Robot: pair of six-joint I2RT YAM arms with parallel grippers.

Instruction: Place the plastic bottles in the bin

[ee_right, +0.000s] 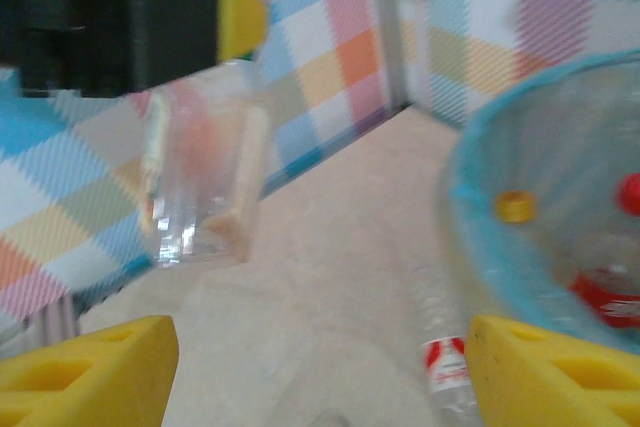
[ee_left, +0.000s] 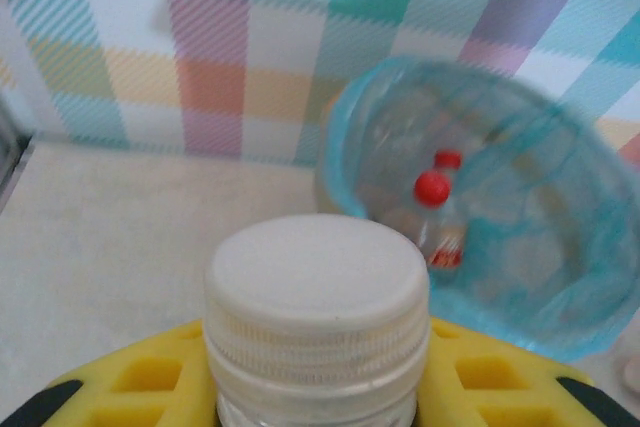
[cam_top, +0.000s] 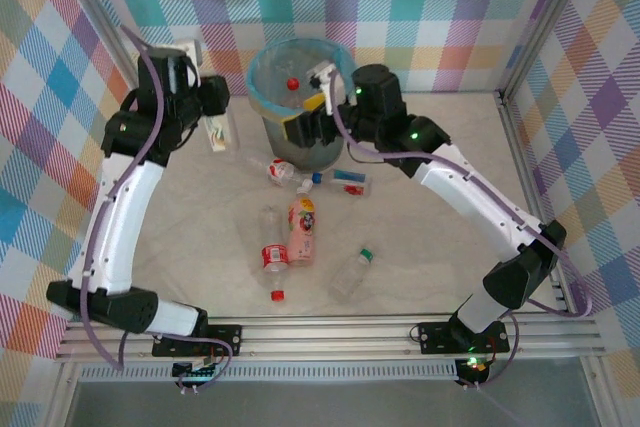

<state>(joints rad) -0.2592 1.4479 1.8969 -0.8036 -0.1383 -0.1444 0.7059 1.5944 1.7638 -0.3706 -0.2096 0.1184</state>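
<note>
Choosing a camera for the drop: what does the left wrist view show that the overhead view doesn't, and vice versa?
Left wrist: the held bottle, its white cap close up, clamped in the left gripper, and a second red cap inside the bin. Overhead: loose bottles lying on the table, and the right gripper by the bin. Both: the blue-lined bin holding a red-capped bottle.

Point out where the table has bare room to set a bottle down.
Bare table between the left arm and the bottle cluster; another patch between the green-capped bottle and the right arm. Crowded just in front of the bin.
</note>
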